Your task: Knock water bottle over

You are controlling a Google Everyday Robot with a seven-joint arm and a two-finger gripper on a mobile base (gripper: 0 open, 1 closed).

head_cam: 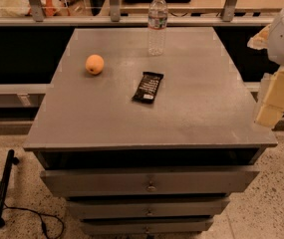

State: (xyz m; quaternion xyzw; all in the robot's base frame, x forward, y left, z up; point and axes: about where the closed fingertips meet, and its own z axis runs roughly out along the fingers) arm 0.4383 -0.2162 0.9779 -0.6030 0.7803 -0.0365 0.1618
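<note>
The water bottle (pixel 157 24) is a clear ribbed plastic bottle with a white cap and a pale label band. It stands upright near the far edge of the grey cabinet top (pixel 191 103). The gripper (pixel 271 108) shows at the right edge of the view as pale yellow fingers under a white arm housing. It hangs beside the cabinet's right edge, well to the right of and nearer than the bottle, holding nothing.
An orange fruit (pixel 94 64) lies on the left of the top. A black snack bar wrapper (pixel 148 87) lies near the middle. Drawers (pixel 151 183) sit below. A railing (pixel 131 20) runs behind. A black pole and cable (pixel 2 193) lie on the floor at left.
</note>
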